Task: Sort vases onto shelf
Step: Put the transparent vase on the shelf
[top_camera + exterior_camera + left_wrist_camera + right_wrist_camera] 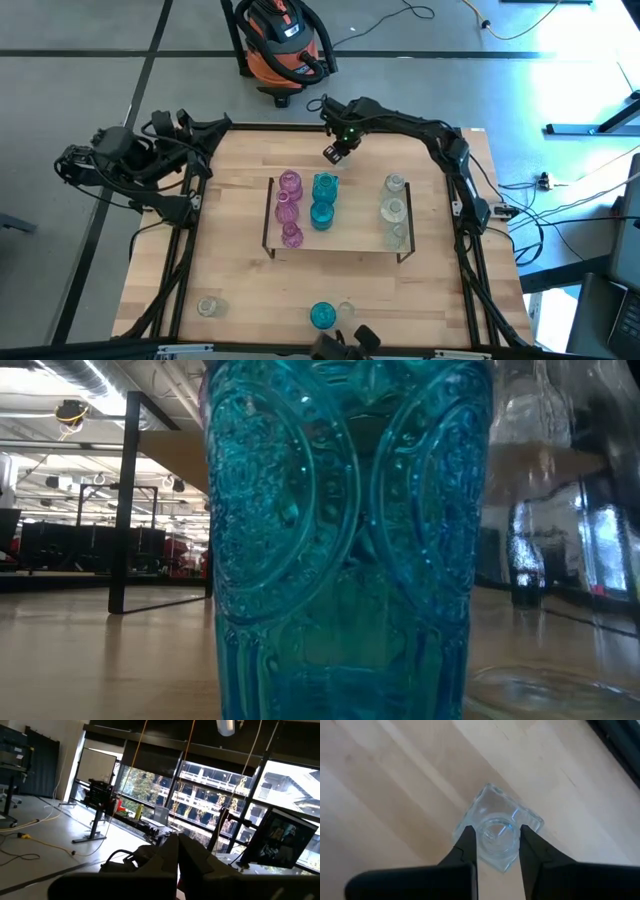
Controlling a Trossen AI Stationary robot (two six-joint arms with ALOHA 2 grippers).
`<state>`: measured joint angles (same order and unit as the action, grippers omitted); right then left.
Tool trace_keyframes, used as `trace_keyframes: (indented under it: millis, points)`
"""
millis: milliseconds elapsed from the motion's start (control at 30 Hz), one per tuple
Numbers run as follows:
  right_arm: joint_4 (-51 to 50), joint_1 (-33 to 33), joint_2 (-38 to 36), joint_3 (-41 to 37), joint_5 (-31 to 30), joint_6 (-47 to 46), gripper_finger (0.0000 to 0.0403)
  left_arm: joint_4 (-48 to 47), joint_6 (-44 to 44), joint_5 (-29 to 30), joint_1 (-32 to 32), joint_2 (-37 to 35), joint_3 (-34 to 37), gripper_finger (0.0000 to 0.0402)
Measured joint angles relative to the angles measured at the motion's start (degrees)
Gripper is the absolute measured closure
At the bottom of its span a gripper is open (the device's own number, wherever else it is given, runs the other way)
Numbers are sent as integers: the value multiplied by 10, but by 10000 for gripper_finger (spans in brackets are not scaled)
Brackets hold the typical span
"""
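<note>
The right gripper (496, 845) has a clear vase (497, 827) between its fingers (467, 845), grasping its neck. The left gripper (178, 862) is clenched, off the surface (395, 785).

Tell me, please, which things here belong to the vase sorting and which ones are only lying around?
Part of the job:
- shelf, holding pink vases, teal vases and clear vases
- loose teal vase and loose clear vase at the table's front
- square-based clear vase under the right end effector

Just lying about:
- shop vacuum on the floor
- floor cables
</note>
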<state>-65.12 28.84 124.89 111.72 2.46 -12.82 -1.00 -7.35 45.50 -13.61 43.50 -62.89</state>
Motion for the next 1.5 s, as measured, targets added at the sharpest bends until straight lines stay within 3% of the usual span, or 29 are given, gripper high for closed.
trace_keyframes:
  millis: [500,700,967,1500]
  points:
    - [-108,-1,-168,1,-19,24,346,-13,4,5,2,0,0,401]
    - [-147,-30,-229,8,-15,26,346,-21,0,4,25,0,0,401]
    - [-181,-113,-217,73,-8,-36,346,-20,-9,5,54,4,0,401]
    - [-225,-190,-197,75,-48,-232,343,-21,-61,-35,70,24,1,401]
